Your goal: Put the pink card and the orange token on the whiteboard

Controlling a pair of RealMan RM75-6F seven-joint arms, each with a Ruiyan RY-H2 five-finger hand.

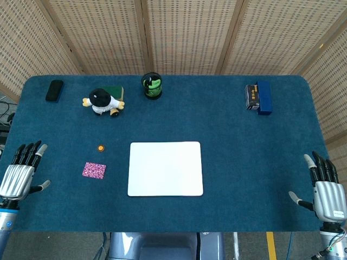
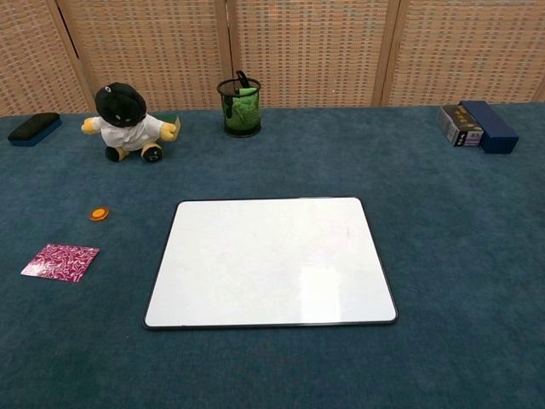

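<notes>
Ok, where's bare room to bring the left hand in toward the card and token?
Bare cloth lies between the left hand and the pink card, and between card and whiteboard. The orange token sits apart, just behind the card. It is crowded farther back, around the plush toy and pen cup.

We see our left hand (image 1: 20,172) at eight o'clock in the head view, fingers spread and pointing to twelve, thumb out toward three, holding nothing. Our right hand (image 1: 324,189) sits at four o'clock, likewise spread and empty, thumb toward nine.
</notes>
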